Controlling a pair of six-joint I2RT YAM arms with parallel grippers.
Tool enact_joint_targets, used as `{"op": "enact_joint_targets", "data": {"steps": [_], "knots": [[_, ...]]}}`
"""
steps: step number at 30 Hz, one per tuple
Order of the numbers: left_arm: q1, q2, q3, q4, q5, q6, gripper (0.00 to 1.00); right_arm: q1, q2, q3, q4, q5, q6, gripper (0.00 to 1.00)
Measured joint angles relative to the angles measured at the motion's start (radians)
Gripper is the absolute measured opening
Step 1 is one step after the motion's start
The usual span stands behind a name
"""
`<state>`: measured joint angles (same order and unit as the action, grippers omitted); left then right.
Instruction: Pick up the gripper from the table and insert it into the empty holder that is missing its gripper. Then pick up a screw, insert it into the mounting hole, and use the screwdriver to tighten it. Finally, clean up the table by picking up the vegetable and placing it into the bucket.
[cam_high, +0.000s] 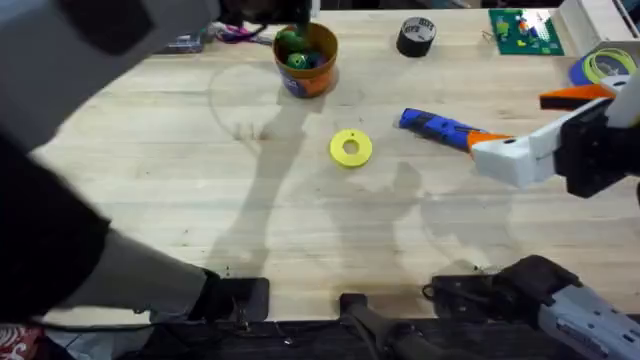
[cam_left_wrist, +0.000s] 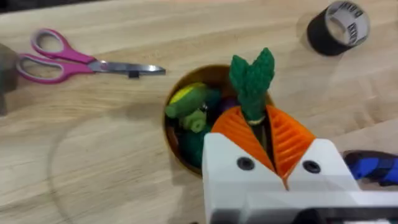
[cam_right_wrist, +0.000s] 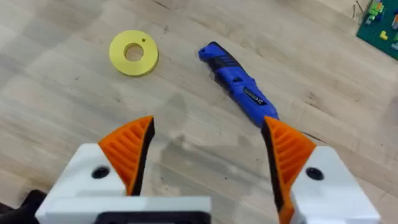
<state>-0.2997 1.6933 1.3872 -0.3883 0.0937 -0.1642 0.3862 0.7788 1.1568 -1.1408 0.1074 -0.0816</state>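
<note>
My left gripper (cam_left_wrist: 260, 127) is shut on the vegetable (cam_left_wrist: 252, 74), a slim green toy standing up between the orange pads. It hangs over the bucket (cam_left_wrist: 177, 146), an orange-brown tub with green and yellow toys inside, which stands at the table's far side (cam_high: 305, 55). The blue screwdriver (cam_high: 440, 127) lies right of centre. My right gripper (cam_right_wrist: 208, 146) is open and holds nothing. It hovers just right of the screwdriver (cam_right_wrist: 236, 84). The screw, the loose gripper and the empty holder are out of view.
A yellow disc (cam_high: 350, 147) lies mid-table. A black tape roll (cam_high: 416, 36) and a green board (cam_high: 523, 30) sit at the far right. Pink scissors (cam_left_wrist: 74, 62) lie beside the bucket. My left arm looms large and dark across the left of the overhead view.
</note>
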Motion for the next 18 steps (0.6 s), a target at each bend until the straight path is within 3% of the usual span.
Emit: {"op": "enact_joint_targets", "data": {"steps": [6, 14, 18], "knots": [[-0.02, 0.082, 0.0, 0.003, 0.0, 0.0, 0.022, 0.0, 0.0, 0.0, 0.0, 0.0, 0.0, 0.997], [-0.022, 0.086, 0.0, 0.007, 0.0, 0.002, 0.034, 0.0, 0.0, 0.0, 0.0, 0.0, 0.0, 0.996], [-0.022, 0.086, 0.0, 0.008, 0.0, 0.005, 0.631, 0.0, 0.0, 0.0, 0.0, 0.0, 0.0, 0.996]]}}
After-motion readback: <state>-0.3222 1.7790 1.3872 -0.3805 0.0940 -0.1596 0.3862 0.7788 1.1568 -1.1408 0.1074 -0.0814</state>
